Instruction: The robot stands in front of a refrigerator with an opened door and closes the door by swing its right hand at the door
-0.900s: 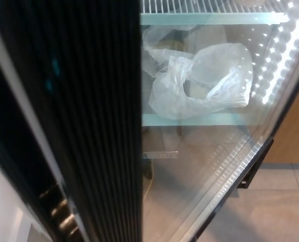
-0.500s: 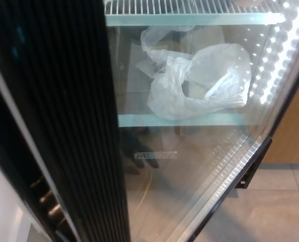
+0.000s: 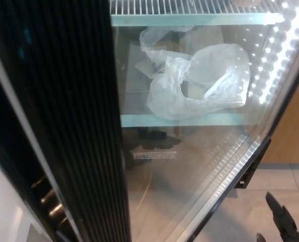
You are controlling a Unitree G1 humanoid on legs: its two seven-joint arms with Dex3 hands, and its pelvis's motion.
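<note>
Well, the fridge door (image 3: 189, 166) is standing open before the robot, its glass pane filling most of the head view and its black ribbed edge (image 3: 73, 131) running down the left side. Through the glass a crumpled clear plastic bag (image 3: 194, 83) is lying on a pale shelf (image 3: 189, 120), with a white wire rack (image 3: 189, 6) sitting above it. A strip of small white lights (image 3: 275, 60) is glowing down the right side of the door, and its dark frame (image 3: 250, 169) is slanting toward the tiled floor (image 3: 250, 217). The right hand (image 3: 284, 224) is poking into the bottom right corner, just beside the door's lower frame and not touching it; only black fingertips are showing, spread wide apart. A wooden panel (image 3: 295, 131) is standing at the far right.
</note>
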